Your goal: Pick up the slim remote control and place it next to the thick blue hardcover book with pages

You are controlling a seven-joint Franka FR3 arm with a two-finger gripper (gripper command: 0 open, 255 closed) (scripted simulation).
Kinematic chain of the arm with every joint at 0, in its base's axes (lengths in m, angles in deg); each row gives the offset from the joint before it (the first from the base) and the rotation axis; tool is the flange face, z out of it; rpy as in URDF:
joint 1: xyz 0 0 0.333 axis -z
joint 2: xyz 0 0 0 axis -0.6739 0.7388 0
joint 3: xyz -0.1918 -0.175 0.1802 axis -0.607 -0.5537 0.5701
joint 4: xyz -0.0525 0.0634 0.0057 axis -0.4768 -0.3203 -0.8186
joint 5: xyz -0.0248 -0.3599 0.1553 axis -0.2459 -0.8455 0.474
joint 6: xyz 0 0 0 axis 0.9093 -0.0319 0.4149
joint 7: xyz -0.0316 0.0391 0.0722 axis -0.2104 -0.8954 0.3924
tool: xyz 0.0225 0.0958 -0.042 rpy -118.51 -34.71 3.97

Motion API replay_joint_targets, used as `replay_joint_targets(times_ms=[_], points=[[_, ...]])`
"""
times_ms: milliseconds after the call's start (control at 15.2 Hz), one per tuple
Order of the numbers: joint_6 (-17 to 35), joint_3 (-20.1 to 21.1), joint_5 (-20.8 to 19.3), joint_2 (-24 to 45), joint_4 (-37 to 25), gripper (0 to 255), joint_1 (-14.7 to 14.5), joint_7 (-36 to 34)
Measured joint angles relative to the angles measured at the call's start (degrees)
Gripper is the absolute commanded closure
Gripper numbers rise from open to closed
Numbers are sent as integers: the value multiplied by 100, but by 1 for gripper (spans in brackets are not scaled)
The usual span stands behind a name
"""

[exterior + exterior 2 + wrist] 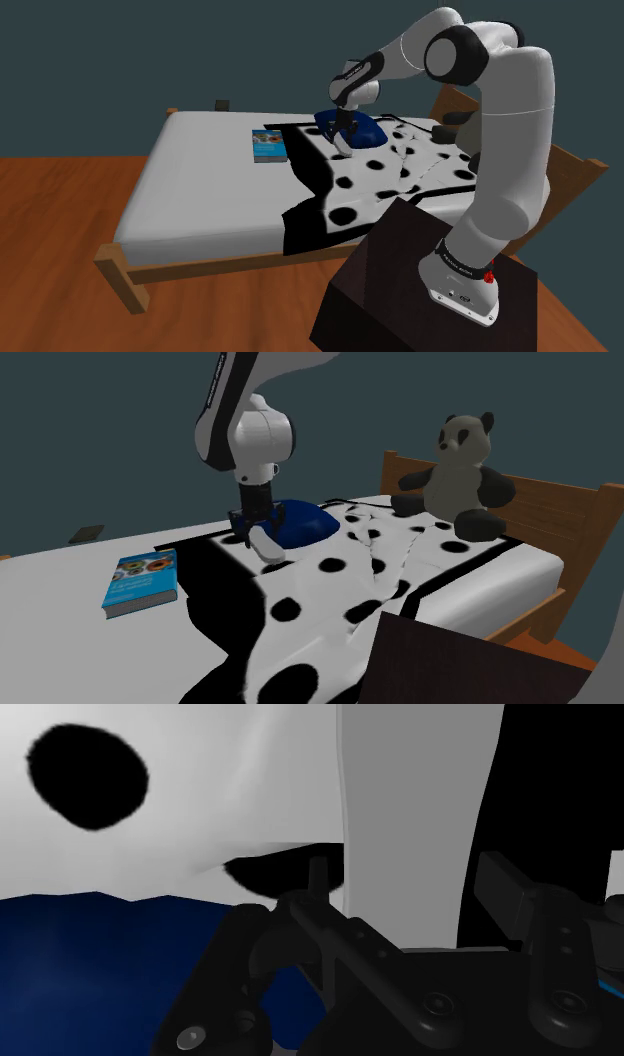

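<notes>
Second exterior view: the blue book [140, 580] lies flat on the bed [50, 582]. Well apart from it, the end effector [255, 532] clasps the pale slim remote [269, 545] narrowly over the spotted blanket [330, 592], beside a blue cushion [305, 522]. The remote is probably light, stiff and slick, so a grip across its narrow width near mid-length suits it.

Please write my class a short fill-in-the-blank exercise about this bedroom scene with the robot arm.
1. The black-and-white soft toy is a ____.
2. The blanket is white with black ____.
3. The fingers clasp a pale, slim ____.
4. The book has a mostly ____ cover.
Missing words: panda; spots; remote; blue.
</notes>
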Motion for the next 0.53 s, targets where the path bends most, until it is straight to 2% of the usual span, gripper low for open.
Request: replay_joint_targets(times_ms=[264, 528], points=[[-425, 125, 52, 634, -1054, 255, -97, -314], [-382, 178, 100, 914, -1287, 255, -89, -355]])
